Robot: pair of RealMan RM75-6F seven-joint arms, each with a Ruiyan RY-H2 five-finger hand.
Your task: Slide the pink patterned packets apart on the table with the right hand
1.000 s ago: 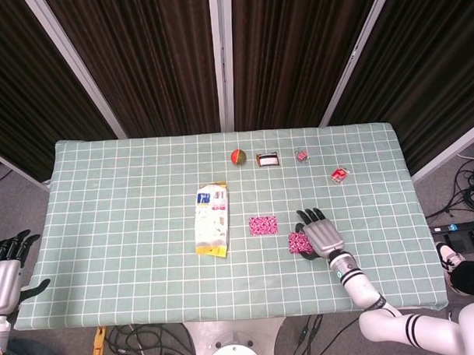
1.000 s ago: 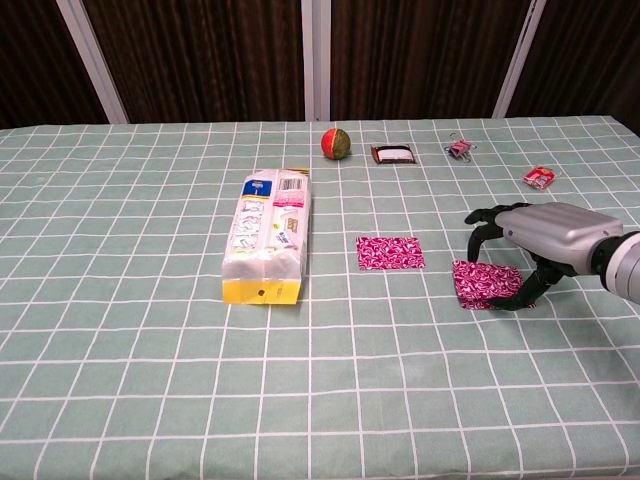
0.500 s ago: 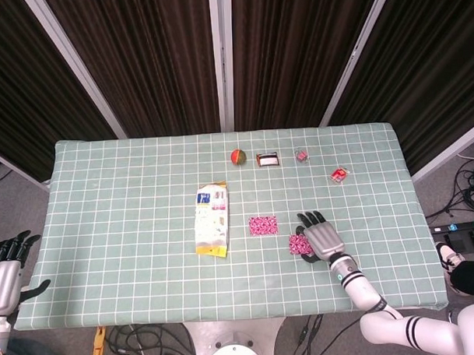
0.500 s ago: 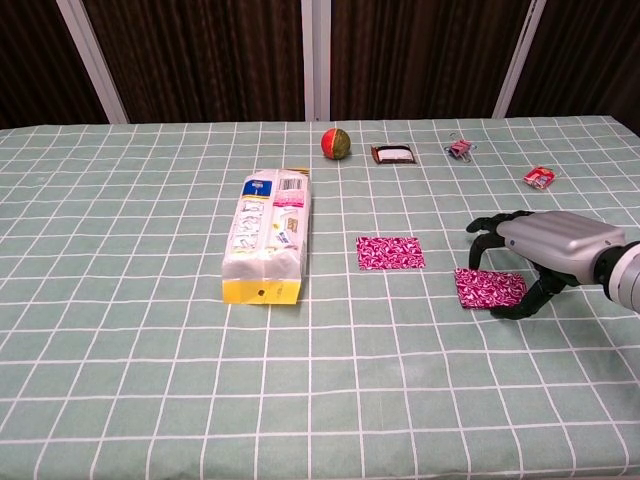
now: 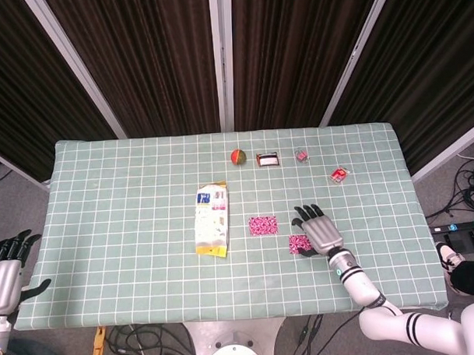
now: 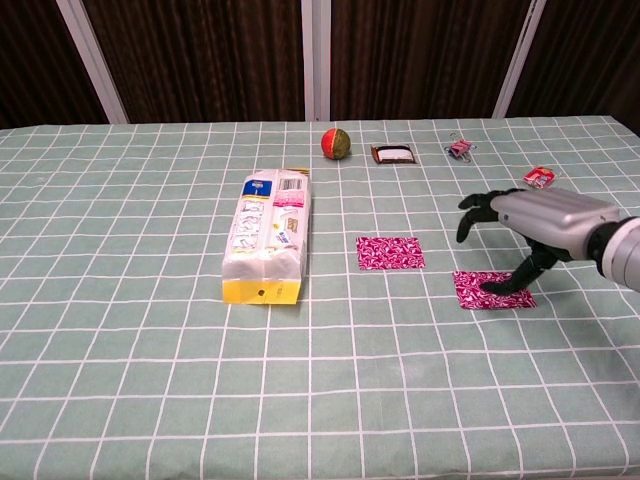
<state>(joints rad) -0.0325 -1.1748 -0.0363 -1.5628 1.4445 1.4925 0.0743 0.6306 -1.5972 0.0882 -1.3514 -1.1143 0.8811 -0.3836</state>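
Note:
Two pink patterned packets lie flat on the checked cloth. One packet (image 5: 263,224) (image 6: 390,252) sits near the table's middle. The other packet (image 5: 300,243) (image 6: 486,290) lies a little to its right and nearer the front edge. My right hand (image 5: 320,230) (image 6: 530,231) hovers over that second packet with its fingers spread, and its thumb tip touches the packet's top. My left hand (image 5: 5,271) hangs off the table's left front corner, fingers apart, holding nothing.
A white and yellow bag (image 5: 211,218) (image 6: 267,233) lies left of the packets. At the back are a red-green ball (image 5: 238,156) (image 6: 336,142), a small dark-framed card (image 5: 267,158) (image 6: 393,153), a binder clip (image 5: 302,154) (image 6: 460,148) and a red packet (image 5: 340,175) (image 6: 538,177).
My right hand has hardly moved and is still at the right-hand packet. That packet is still in the same place. The other packet has not moved.

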